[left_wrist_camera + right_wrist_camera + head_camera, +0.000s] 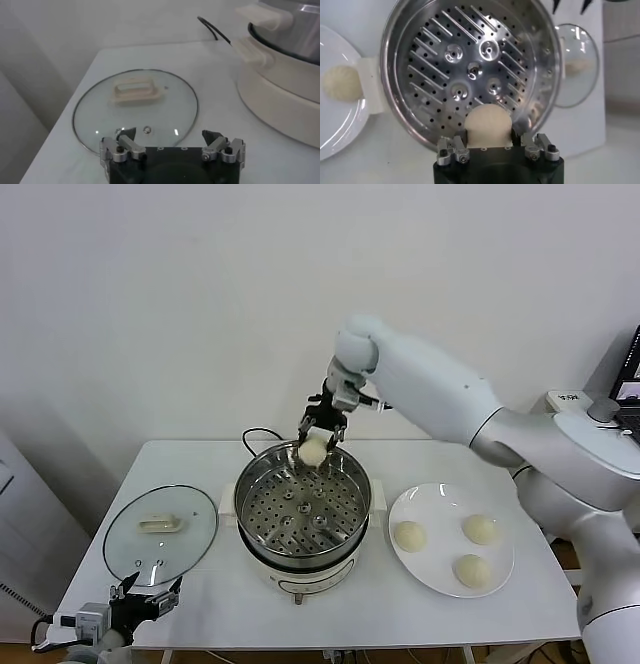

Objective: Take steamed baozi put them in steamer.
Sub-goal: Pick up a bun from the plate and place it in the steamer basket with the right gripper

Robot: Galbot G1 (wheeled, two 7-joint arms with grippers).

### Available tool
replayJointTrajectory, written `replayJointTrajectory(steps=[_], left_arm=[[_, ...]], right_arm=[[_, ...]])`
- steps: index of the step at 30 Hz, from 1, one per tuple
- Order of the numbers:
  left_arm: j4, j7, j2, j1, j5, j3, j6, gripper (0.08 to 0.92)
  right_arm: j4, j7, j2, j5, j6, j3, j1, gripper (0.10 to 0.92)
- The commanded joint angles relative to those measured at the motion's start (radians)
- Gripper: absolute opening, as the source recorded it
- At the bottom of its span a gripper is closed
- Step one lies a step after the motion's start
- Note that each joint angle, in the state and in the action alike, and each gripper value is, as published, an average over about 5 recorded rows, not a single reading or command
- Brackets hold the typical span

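Hovering over the far rim of the steamer (302, 502), the right gripper (318, 434) is pinching one baozi (313, 450) for a clean drop, while the left gripper (147, 597) is idling open-jawed beside the glass lid (160, 534).

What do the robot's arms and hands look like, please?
The right arm has smooth, rounded glossy white shells. Both the right hand and the left hand are black blocks with silver metal finger links and dark tips; thin black cables trail beside each.
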Motion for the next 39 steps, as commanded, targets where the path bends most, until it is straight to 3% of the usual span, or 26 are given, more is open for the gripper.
replayJointTrajectory(steps=[1, 20, 24, 29, 32, 39], left_arm=[[0.001, 0.000, 0.000, -0.001, 0.001, 0.001, 0.000, 0.823], [0.000, 0.000, -0.001, 0.000, 0.001, 0.003, -0.003, 0.823], [-0.001, -0.001, -0.002, 0.001, 0.001, 0.002, -0.004, 0.823], [-0.004, -0.003, -0.006, 0.004, 0.003, 0.002, -0.006, 0.823], [-0.006, -0.004, -0.007, 0.004, 0.006, 0.002, -0.004, 0.823], [-0.008, -0.009, -0.007, 0.002, 0.008, 0.000, -0.006, 0.823]], right_arm=[[0.020, -0.005, 0.028, -0.114, 0.049, 0.024, -0.064, 0.547], [0.025, 0.014, 0.054, -0.305, 0.049, 0.100, -0.168, 0.560], [0.028, 0.028, 0.053, -0.321, 0.049, 0.111, -0.178, 0.627], [0.027, 0.063, 0.052, -0.321, 0.049, 0.121, -0.174, 0.774], [0.029, 0.070, 0.033, -0.247, 0.049, 0.100, -0.140, 0.812], [0.052, 0.036, -0.090, 0.127, -0.019, -0.085, 0.080, 0.823]])
